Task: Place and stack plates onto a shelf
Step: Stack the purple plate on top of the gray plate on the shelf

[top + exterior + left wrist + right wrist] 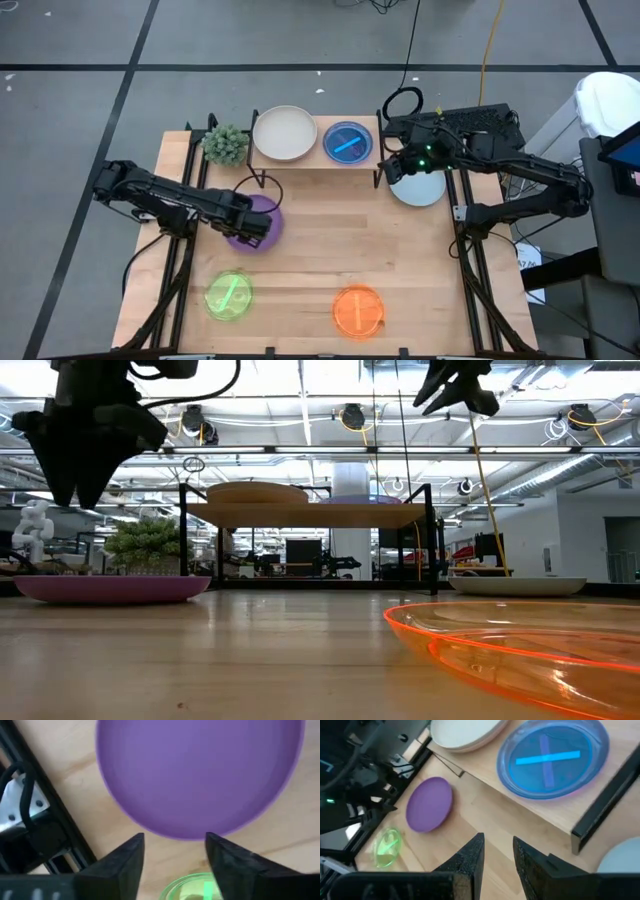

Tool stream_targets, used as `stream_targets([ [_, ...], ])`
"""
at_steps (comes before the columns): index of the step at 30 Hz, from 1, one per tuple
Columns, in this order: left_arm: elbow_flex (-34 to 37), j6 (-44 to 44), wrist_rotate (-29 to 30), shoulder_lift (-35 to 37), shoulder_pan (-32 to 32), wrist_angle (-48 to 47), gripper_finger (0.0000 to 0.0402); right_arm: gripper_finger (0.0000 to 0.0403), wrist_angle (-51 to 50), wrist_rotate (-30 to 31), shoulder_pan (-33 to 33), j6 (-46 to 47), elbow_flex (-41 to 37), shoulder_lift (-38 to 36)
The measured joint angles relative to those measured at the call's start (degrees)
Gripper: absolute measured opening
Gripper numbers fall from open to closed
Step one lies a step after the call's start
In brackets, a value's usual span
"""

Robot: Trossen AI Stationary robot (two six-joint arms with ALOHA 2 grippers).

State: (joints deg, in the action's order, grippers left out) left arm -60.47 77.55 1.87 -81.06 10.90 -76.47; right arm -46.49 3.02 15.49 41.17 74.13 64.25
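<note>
Risk-wise, I'm watching the left gripper (174,851): its fingers are spread and empty over the near edge of the purple plate (254,222), which lies flat on the worktop (320,270) just in front of the shelf (312,158). A shallow bite on that thin rim could slip. Right gripper (498,855), fingers narrow and empty, hangs by the shelf's blue plate (551,757), so my arms are well apart.

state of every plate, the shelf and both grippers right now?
purple plate: flat on table, under left gripper, jaws open, not held
cream-white plate: on shelf
blue plate: on shelf
grey-blue plate: on table
green plate: on table
orange plate: on table
right gripper: empty, beside shelf
</note>
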Motion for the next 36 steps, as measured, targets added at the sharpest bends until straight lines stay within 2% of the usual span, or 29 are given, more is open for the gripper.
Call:
stream_targets([
  [3, 0.0, 5.4, 1.2, 0.1, 0.3, -0.3, 0.0252, 0.0089, -0.8, 0.6, -0.6, 0.6, 0.0, 0.0],
  [6, 0.0, 11.1, 1.8, 0.1, 1.6, 0.2, 0.0262, 0.0089, -1.2, 1.6, -1.4, 0.8, 0.0, 0.0],
  [12, 0.3, 21.2, 2.2, 0.1, 5.4, 0.7, 0.0243, 0.0089, -2.0, 1.6, -1.8, 0.8, 0.0, 0.0],
  [19, 5.5, 30.2, 1.0, 0.1, 9.1, 7.9, 0.0212, 0.0089, -2.0, 1.5, -1.8, 0.1, 0.0, 0.0],
  [27, 9.6, 48.9, 6.3, 0.1, 12.0, 10.6, 0.0209, 0.0089, -2.1, 0.7, -1.8, 0.1, 0.0, -0.1],
  [36, 13.6, 52.2, 6.2, 0.1, 12.2, 10.8, 0.0209, 0.0089, -2.8, -0.3, -3.2, 0.0, 0.0, -0.3],
])
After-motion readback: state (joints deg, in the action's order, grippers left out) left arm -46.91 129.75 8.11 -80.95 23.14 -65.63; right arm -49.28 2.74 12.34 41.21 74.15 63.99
